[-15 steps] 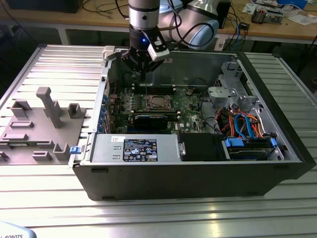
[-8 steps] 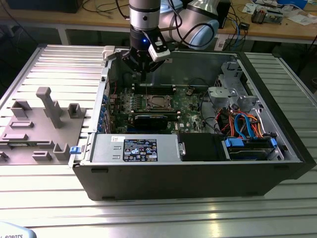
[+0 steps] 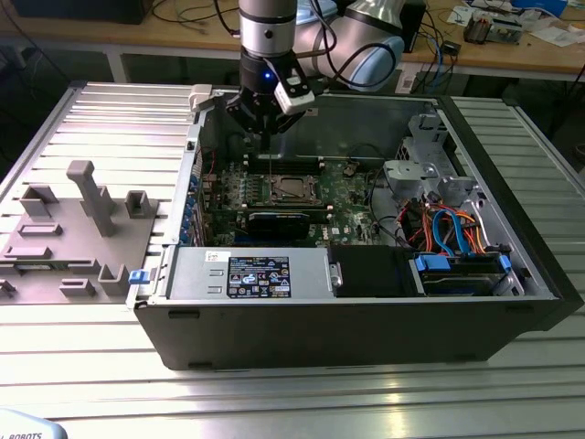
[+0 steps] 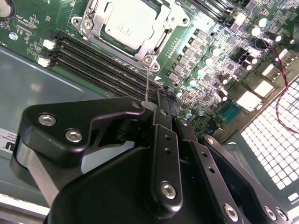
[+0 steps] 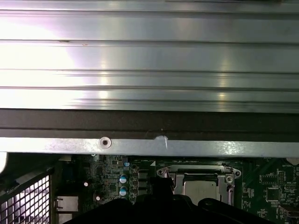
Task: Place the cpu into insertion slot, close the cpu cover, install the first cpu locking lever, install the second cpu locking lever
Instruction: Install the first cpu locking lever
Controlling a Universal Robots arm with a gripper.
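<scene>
Ribbed aluminium table, lab benches with cables behind it. An open computer case lies on its side on the table; a grey fixture block sits at the exterior view's left.

Nearest the exterior camera: the case's dark outer wall, then the labelled power supply and the drive bay with blue and orange cables.

Mid-case: the green motherboard. The insertion slot sits in the middle of it, and the cpu already lies seated in it, silver top showing. The cpu cover looks down flat around the chip, so placing and cover closing appear done.

Farther back: the gripper hangs just above the board at the socket's far edge. Its fingers appear drawn together, pinching a thin wire lever that runs up to the socket corner. Lever work looks in progress; whether either lever is latched I cannot tell.
</scene>
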